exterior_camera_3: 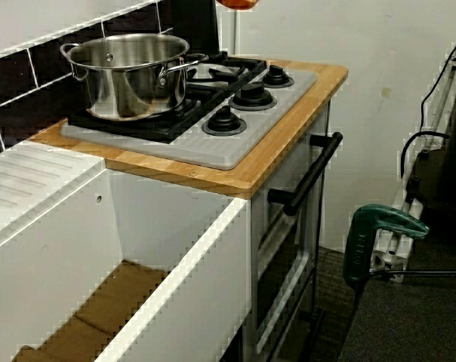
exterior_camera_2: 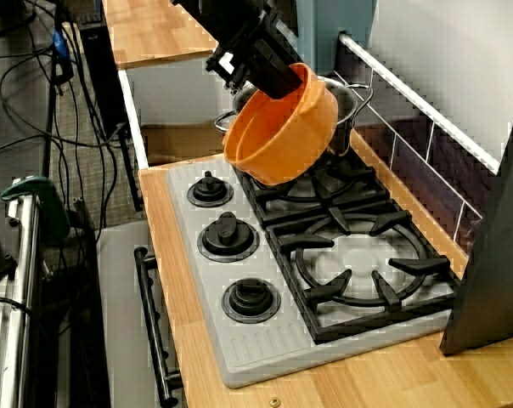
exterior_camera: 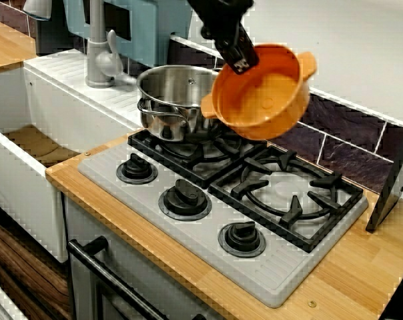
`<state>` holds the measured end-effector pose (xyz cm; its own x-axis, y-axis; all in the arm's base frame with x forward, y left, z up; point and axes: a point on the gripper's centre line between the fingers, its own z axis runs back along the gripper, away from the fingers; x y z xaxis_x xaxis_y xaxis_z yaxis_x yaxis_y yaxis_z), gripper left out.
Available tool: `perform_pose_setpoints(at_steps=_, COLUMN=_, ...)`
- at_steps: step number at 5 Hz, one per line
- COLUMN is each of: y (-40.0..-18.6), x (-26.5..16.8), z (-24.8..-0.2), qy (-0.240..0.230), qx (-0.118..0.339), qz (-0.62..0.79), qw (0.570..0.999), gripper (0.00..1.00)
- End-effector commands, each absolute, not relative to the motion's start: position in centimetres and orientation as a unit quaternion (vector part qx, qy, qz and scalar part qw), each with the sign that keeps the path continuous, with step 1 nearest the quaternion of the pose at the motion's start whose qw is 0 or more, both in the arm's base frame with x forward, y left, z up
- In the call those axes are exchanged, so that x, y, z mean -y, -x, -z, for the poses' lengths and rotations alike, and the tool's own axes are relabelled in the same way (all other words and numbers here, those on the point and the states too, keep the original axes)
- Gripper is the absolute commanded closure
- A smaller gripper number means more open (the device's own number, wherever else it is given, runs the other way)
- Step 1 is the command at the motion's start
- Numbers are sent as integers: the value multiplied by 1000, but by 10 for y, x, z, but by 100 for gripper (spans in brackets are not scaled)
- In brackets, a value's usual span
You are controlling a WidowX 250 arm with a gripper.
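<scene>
Pincer point(exterior_camera: 236, 57) clenched on the rim of the orange pot point(exterior_camera: 265, 97), upper centre of the front view, one finger inside the bowl and one outside. The pot is off the stove and tipped hard, its mouth turned toward the upper left of the frame, with a stubby handle poking out at its upper right. In the high view from the knob side, the pincer point(exterior_camera_2: 269, 76) comes down from the upper left and the orange pot point(exterior_camera_2: 282, 132) hangs slanted in the upper middle. From the sink end, only a sliver of the orange pot point(exterior_camera_3: 237, 3) shows at the top edge.

Just behind it, the steel pot point(exterior_camera: 171, 97) sits upright on the back-left grate, left of centre. Whether the two pots touch, I cannot tell. Below the orange pot lies the black grate point(exterior_camera: 291, 190) of the right-hand burner, centre right. Moving out to the lower middle, three black knobs point(exterior_camera: 185, 198) run in a diagonal line along the grey hob plate point(exterior_camera: 281, 283).

The wooden tabletop point(exterior_camera: 361, 267) frames the hob at lower right. A grey tap point(exterior_camera: 101, 57) stands at upper left beside the white sink point(exterior_camera: 18, 170). Dark tiles point(exterior_camera: 348, 140) line the wall at right.
</scene>
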<state>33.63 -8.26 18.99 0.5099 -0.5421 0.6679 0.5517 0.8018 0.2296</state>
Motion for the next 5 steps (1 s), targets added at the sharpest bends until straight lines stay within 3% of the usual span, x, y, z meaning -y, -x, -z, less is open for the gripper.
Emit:
perform_pose_setpoints(at_steps=1, y=-326, x=52, z=-194, qy=-12, qx=373, qz=313, qw=873, gripper=100)
perform_pose_setpoints(at_steps=4, y=-323, x=27, z=-201, qy=-85, qx=221, qz=227, qw=945, gripper=100)
perform_pose_setpoints(at_steps=5, y=-323, x=32, z=-205, qy=-67, qx=181, qz=187, qw=963, gripper=100)
